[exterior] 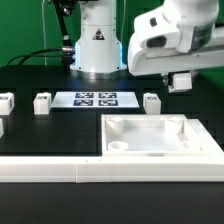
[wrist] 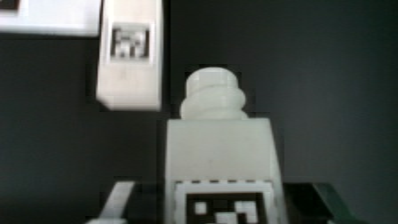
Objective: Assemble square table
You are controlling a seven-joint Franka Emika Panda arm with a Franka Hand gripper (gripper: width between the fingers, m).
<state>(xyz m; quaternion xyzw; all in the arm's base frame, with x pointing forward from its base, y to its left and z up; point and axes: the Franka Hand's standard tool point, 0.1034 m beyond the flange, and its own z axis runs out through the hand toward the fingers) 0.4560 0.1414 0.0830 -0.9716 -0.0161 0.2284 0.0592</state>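
Up beyond the square table's (exterior: 160, 140) far edge, my hand (exterior: 181, 82) was clamped on a leg (wrist: 222, 150).
The square table lay on the black worktop (exterior: 50, 135), just beside the long white rail (exterior: 60, 172). A second leg (exterior: 151, 102) sat near its far edge, next to the marker board (exterior: 95, 99). I saw two more legs (exterior: 42, 101) (exterior: 5, 100) past that board.

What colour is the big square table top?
The square table top is plain white all over. The exterior view shows it best.
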